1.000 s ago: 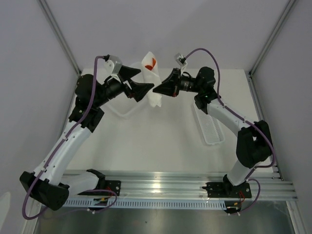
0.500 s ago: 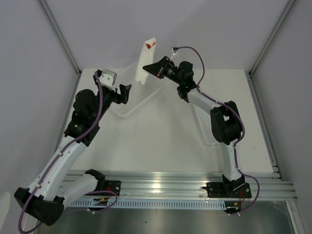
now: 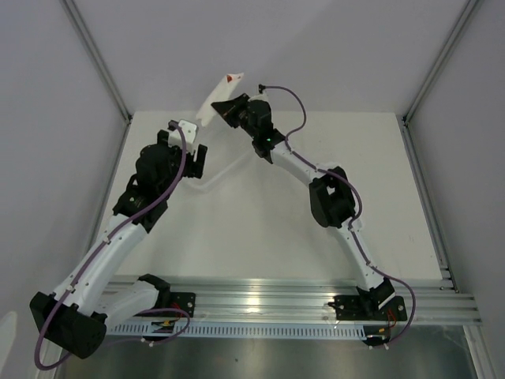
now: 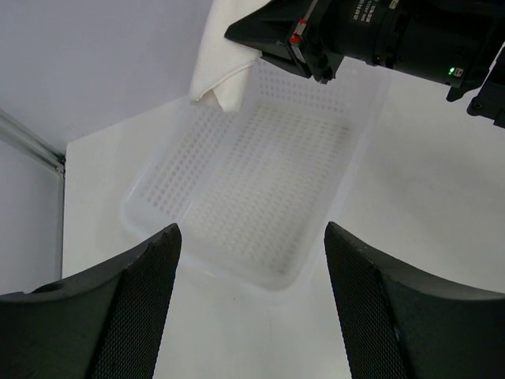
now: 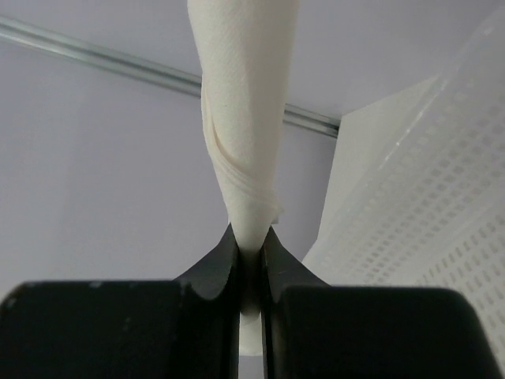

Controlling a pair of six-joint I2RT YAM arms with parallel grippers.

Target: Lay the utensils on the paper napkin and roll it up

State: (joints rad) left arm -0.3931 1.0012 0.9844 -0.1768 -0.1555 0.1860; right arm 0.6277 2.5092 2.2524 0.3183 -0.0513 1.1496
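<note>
Since half a second ago my right gripper (image 5: 251, 249) has swung further left toward the far-left corner, carrying the paper napkin (image 5: 245, 118) with it, while my left gripper (image 3: 195, 162) has drawn back a little and now hangs spread wide above the white mesh basket (image 4: 260, 189), holding nothing. The napkin is a tight, twisted white roll, held tilted in the air near the basket's far corner, its lower end pinched between the right fingers. At its upper end I see a bit of orange-red utensil (image 3: 231, 78) poking out.
</note>
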